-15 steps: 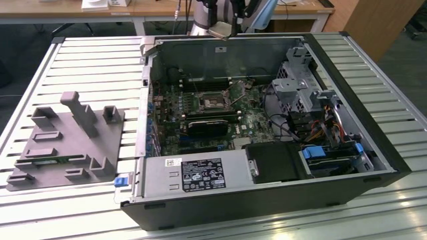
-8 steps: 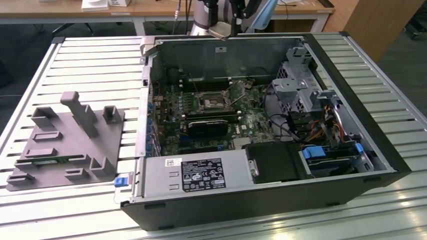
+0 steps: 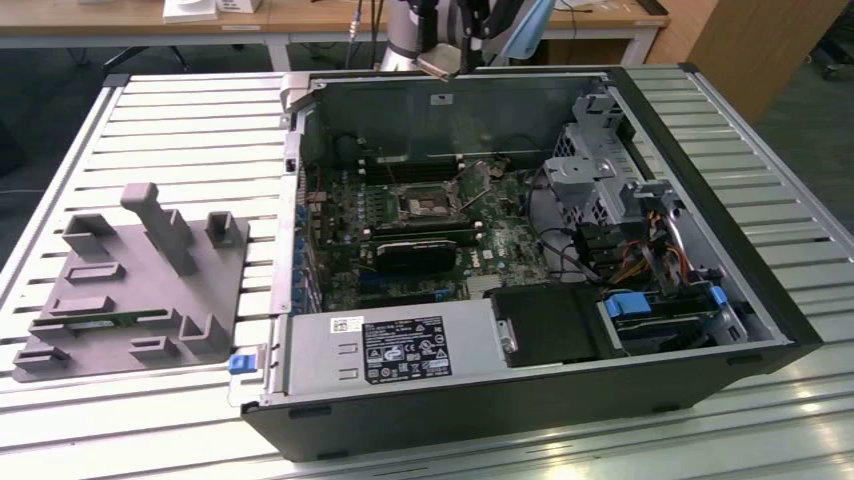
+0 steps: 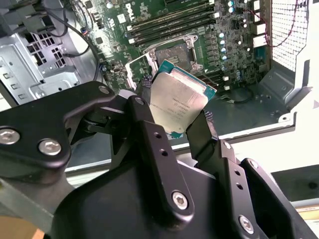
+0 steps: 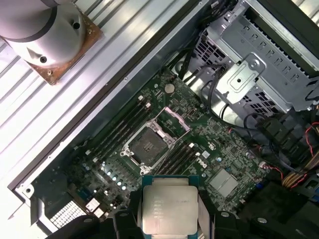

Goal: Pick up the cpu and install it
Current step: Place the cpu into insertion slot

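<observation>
Right up close, the black fingers [image 4: 149, 149] of the gripper [image 4: 174, 109] are clamped on the cpu [image 4: 179, 99], one on each of two opposite edges, only as far apart as the chip is wide. So the chip sits right between the tips, silvery top facing the camera and a bit tilted in the second wrist view. In the first wrist view the cpu [image 5: 169, 206] hangs in the gripper [image 5: 169, 215] up above the motherboard [image 5: 219, 149], well apart from the socket [image 5: 149, 147], not touching anything down there. The socket has its metal flap [image 5: 173, 119] swung up, with long memory slots [image 5: 119, 132] running along both sides of it. Off to one side of the board are the perforated metal drive cage [image 5: 259, 74] and a tangle of cables [image 5: 294, 149]. In the exterior view the open computer case [image 3: 454, 110] lies on a slatted table [image 3: 174, 130], and a grey fixture block [image 3: 134, 280] sits beside it on the exterior view's left.
</observation>
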Controlling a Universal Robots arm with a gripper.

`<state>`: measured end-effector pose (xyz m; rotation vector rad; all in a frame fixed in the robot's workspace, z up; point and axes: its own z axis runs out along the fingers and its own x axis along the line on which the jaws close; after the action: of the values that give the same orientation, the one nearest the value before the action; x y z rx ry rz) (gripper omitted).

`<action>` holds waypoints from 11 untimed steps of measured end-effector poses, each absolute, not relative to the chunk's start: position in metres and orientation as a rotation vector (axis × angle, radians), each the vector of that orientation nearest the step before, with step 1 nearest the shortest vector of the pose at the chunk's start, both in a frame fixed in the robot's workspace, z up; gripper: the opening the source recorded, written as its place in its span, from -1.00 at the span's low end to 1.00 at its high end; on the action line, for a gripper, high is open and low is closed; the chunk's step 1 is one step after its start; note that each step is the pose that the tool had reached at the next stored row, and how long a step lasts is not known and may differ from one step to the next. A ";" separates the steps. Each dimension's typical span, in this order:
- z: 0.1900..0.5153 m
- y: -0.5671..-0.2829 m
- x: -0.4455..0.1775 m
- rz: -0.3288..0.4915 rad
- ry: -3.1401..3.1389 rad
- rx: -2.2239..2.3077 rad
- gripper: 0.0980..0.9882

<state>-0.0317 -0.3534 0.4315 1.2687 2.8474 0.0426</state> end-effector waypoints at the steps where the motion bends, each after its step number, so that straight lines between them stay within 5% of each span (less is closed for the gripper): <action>1: 0.431 -0.353 -0.032 0.042 2.842 1.280 -0.02; 11: 0.431 -0.353 -0.032 0.041 2.789 1.390 -0.02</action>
<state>-0.0317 -0.3534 0.4312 1.3898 2.7890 0.0411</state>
